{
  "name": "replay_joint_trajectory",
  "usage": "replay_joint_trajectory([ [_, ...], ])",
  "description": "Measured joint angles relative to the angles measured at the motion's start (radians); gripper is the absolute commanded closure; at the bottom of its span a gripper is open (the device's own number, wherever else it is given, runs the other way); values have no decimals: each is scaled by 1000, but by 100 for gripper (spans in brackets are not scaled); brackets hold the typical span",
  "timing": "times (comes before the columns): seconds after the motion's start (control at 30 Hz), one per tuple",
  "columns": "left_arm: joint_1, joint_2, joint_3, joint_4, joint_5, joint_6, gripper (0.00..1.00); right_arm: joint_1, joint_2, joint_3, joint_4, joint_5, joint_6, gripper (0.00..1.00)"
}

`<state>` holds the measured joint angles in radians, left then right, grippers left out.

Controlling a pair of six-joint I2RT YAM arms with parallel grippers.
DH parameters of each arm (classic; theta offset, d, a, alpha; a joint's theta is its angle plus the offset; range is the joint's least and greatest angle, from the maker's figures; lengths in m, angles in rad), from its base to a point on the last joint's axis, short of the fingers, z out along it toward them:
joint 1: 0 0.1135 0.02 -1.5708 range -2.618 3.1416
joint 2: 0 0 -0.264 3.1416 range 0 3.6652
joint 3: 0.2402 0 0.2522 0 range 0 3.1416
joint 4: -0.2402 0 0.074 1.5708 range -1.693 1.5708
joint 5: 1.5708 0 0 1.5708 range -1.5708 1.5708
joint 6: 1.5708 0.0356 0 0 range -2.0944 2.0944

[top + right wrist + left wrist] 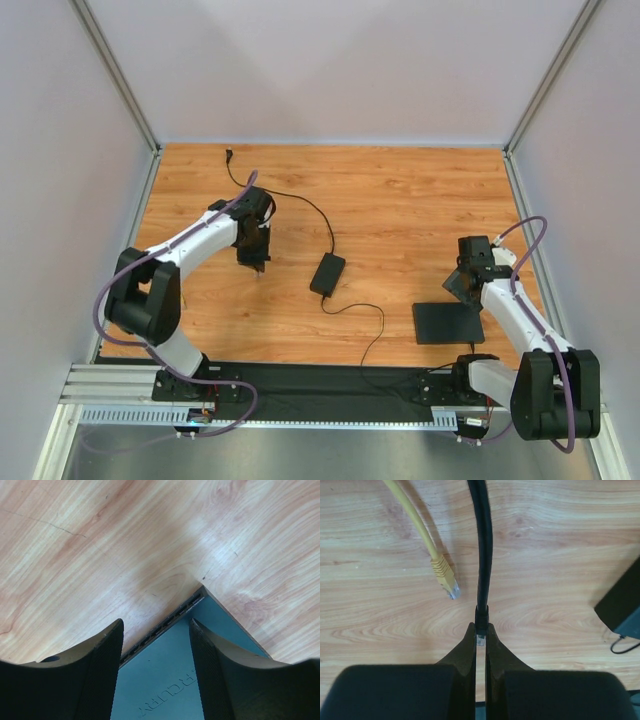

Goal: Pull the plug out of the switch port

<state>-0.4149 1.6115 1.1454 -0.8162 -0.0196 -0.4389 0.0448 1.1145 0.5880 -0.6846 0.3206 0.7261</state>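
The switch [448, 322] is a flat black slab at the near right of the wooden table. In the right wrist view its top [165, 680] lies under my open right gripper [156, 630], and the row of ports [165, 622] on its edge shows no plug in it. The right gripper [462, 283] hovers over the switch's far right corner. My left gripper [256, 265] is far from the switch, at the left middle. In the left wrist view it [481, 627] is shut on the clear-tipped plug [481, 640] of a black cable [484, 555].
A yellow cable with its plug [445, 577] lies loose on the wood left of the black cable. A small black adapter brick [327, 273] with thin cables sits mid-table and shows in the left wrist view [622, 605]. White walls enclose the table.
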Motion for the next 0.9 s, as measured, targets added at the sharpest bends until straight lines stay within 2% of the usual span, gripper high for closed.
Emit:
replay_joint_trajectory([
  [0.23,3,91,0,-5,-73,-3,98,1,-21,-11,14,-15,-2,43],
  [0.27,3,90,1,-10,-91,-5,88,1,-21,-11,14,-16,-2,43],
  [0.3,3,89,2,-13,-106,-9,84,1,-21,-11,14,-16,-2,43],
  [0.33,3,87,1,-14,-121,-11,70,1,-21,-11,14,-16,-2,43],
  [0.4,3,78,-1,-16,-142,-20,51,1,-19,-11,14,-16,-3,43],
  [0.43,3,66,-7,-11,-150,-25,36,1,-18,-11,14,-16,-4,43],
  [0.53,3,18,-21,-17,-174,-43,27,1,-11,-7,13,-17,-6,43],
  [0.67,2,-64,-21,-23,-192,-60,28,1,-9,-4,12,-16,-5,43],
  [0.77,-18,-160,-49,-8,-177,-77,33,1,-15,-4,5,-16,-1,43],
  [0.9,-137,-308,-79,36,-80,-112,42,3,-31,6,-64,-18,11,43],
])
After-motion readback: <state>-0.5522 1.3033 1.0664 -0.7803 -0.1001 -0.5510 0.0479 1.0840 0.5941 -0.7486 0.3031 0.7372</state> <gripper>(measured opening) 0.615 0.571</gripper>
